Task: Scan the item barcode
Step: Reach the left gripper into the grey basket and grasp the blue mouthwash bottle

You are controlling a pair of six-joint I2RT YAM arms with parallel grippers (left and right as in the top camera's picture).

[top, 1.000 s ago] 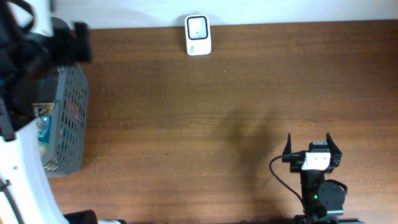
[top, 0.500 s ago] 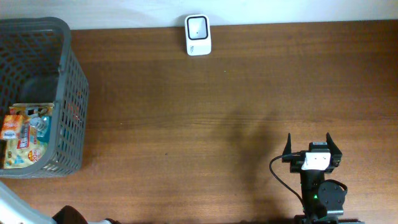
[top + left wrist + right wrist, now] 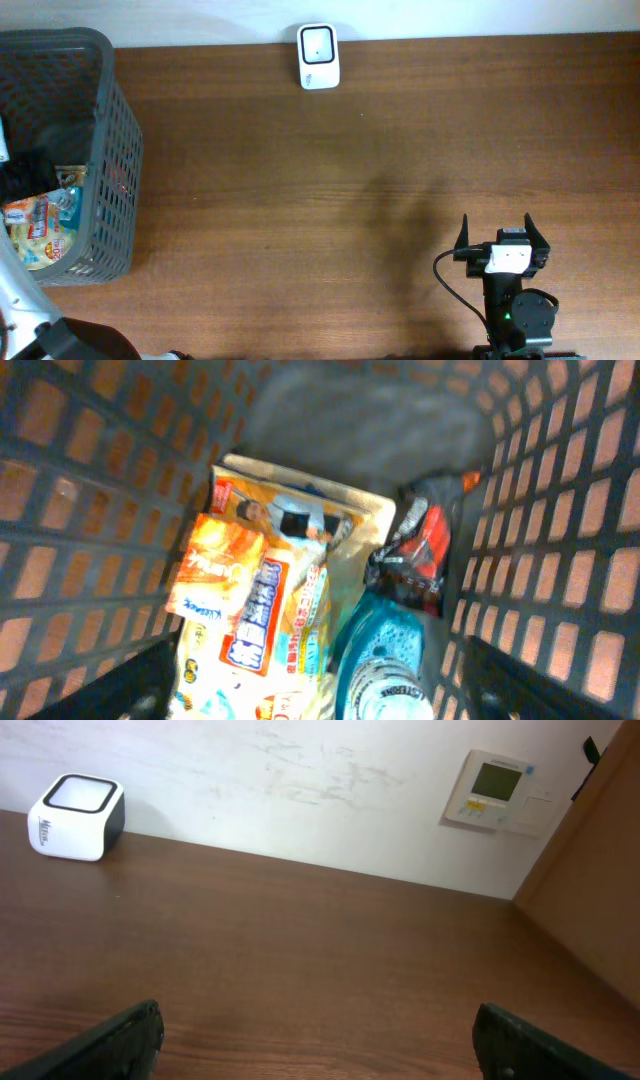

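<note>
The left gripper [image 3: 335, 690] is hanging over the mouth of the grey mesh basket [image 3: 560, 510], its two fingers standing wide apart at the bottom corners of the wrist view, with nothing between them and nothing held. Right beneath it the large snack pack [image 3: 290, 590] is lying flat on the basket floor, a small orange packet [image 3: 215, 570] resting on its left half. This pack is looking like the easiest item to take, so the step in hand is judged to be the pick.

To do it well, the fingers should be going down astride a free edge of the pack, clear of the orange packet, and lifting straight up so the mesh walls are not catching it. No barcode is showing on the upturned face, so the pack will probably need turning before it faces the scanner [image 3: 318, 55], which is sitting well apart at the table's far edge.

Crowding the pick, a dark red-and-black packet [image 3: 425, 550] is leaning against the right wall and a teal bottle [image 3: 385, 660] is lying just beside the pack. The right gripper [image 3: 497, 228] is waiting near the front of the wooden table [image 3: 300, 200], spread wide and empty
</note>
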